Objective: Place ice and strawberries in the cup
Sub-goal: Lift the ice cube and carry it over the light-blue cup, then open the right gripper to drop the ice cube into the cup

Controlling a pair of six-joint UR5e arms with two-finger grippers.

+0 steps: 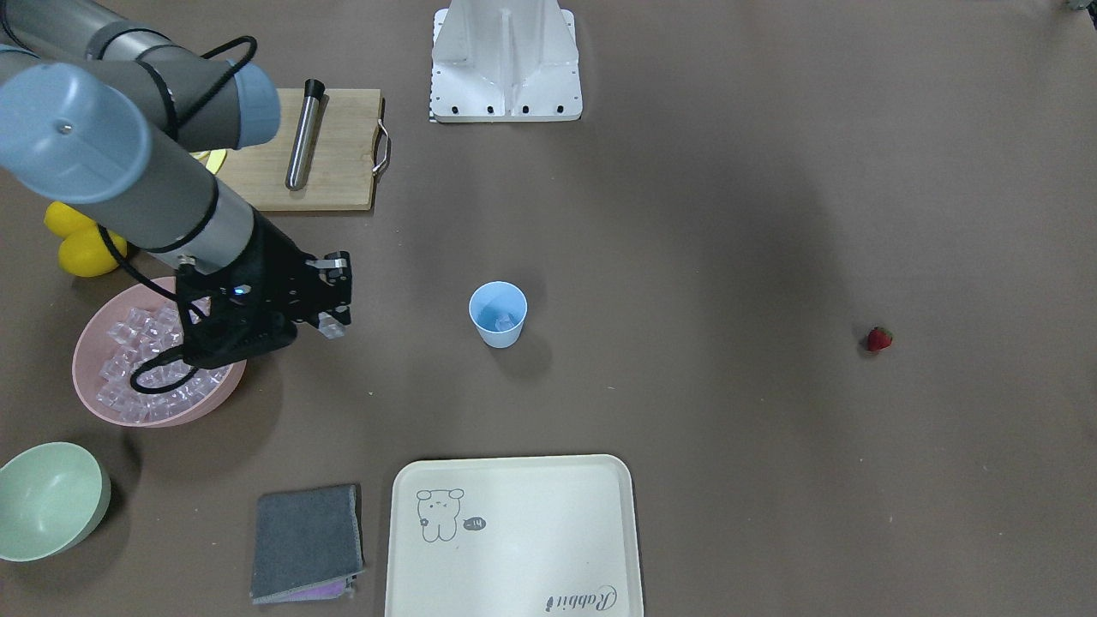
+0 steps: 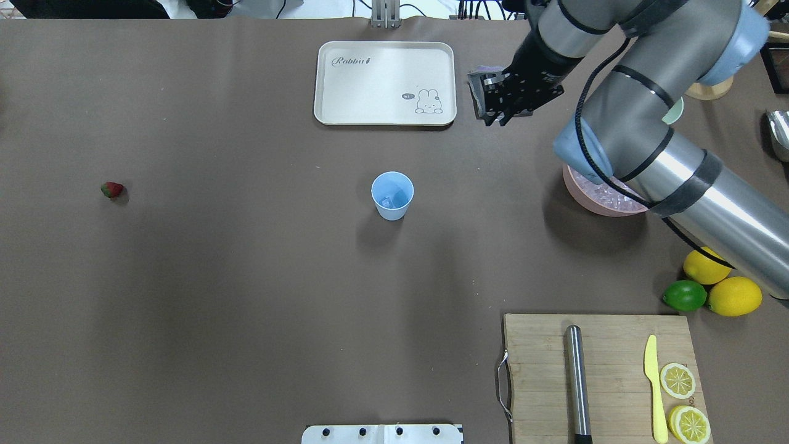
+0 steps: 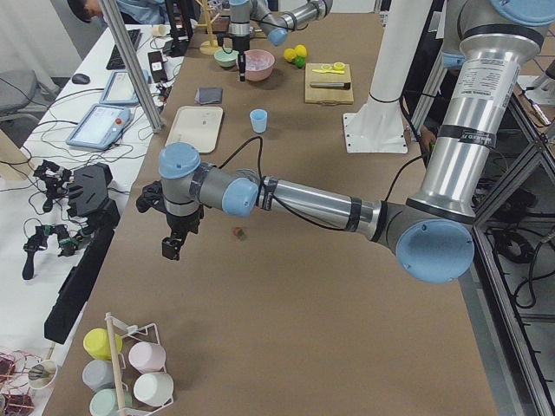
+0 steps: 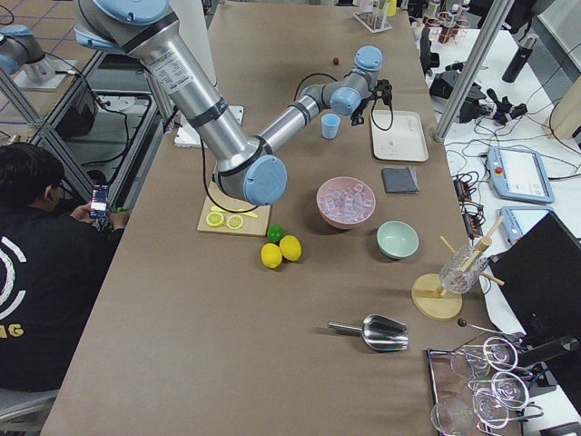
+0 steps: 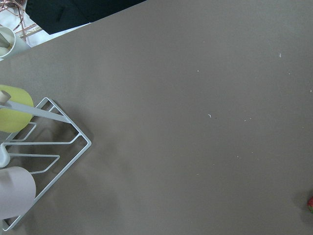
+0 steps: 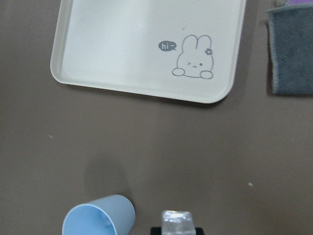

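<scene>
The light-blue cup (image 1: 498, 314) stands upright mid-table with an ice cube (image 1: 502, 322) inside it. It also shows in the overhead view (image 2: 392, 195). My right gripper (image 1: 336, 322) is shut on a clear ice cube (image 6: 177, 221) and holds it above the table, between the pink bowl (image 1: 81, 360) of ice and the cup. The strawberry (image 1: 878, 339) lies alone on the table far to the cup's other side. My left gripper (image 3: 170, 249) hovers near the strawberry (image 3: 238, 232). It is wide open.
A cream tray (image 1: 514, 536) and a grey cloth (image 1: 307, 542) lie beyond the cup. A pale green bowl (image 1: 47, 500), lemons (image 1: 81, 244), a lime (image 2: 684, 295) and a cutting board (image 1: 330, 171) with a metal rod (image 1: 302, 137) are on my right side. A mug rack (image 5: 44, 147) stands near my left gripper.
</scene>
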